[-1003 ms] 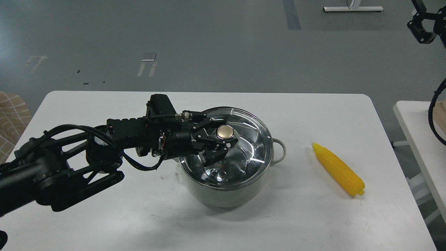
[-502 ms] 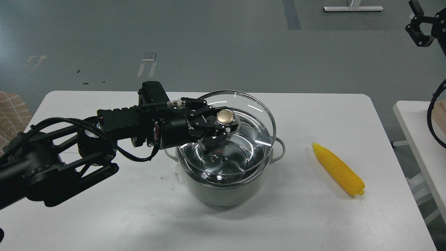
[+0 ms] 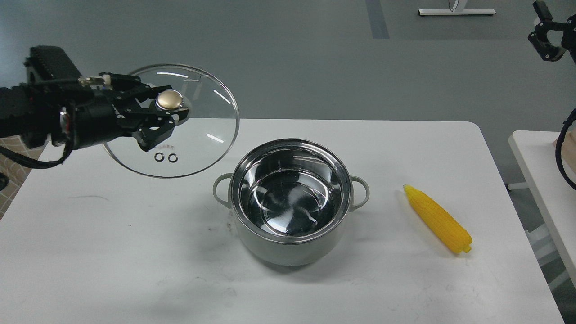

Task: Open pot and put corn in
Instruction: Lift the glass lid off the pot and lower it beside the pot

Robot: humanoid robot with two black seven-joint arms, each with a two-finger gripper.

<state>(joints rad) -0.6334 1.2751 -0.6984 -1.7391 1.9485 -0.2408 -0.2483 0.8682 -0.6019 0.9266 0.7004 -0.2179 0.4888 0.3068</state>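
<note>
The pale grey-green pot (image 3: pixel 288 249) stands open in the middle of the white table, its shiny steel inside empty. My left gripper (image 3: pixel 168 112) is shut on the gold knob of the round glass lid (image 3: pixel 202 144) and holds the lid in the air, up and to the left of the pot, over the table's back left part. The yellow corn (image 3: pixel 437 219) lies on the table to the right of the pot. My right gripper (image 3: pixel 546 38) hangs high at the far right, away from the table; it is too small and dark to read.
The white table (image 3: pixel 135 252) has bare surface in front of and to the left of the pot. A second white table (image 3: pixel 540 180) stands at the right edge. Grey floor lies beyond the table's far edge.
My left gripper has lifted the glass lid off the pot and carried it up and to the left. The pot now stands open. The corn has not moved.
</note>
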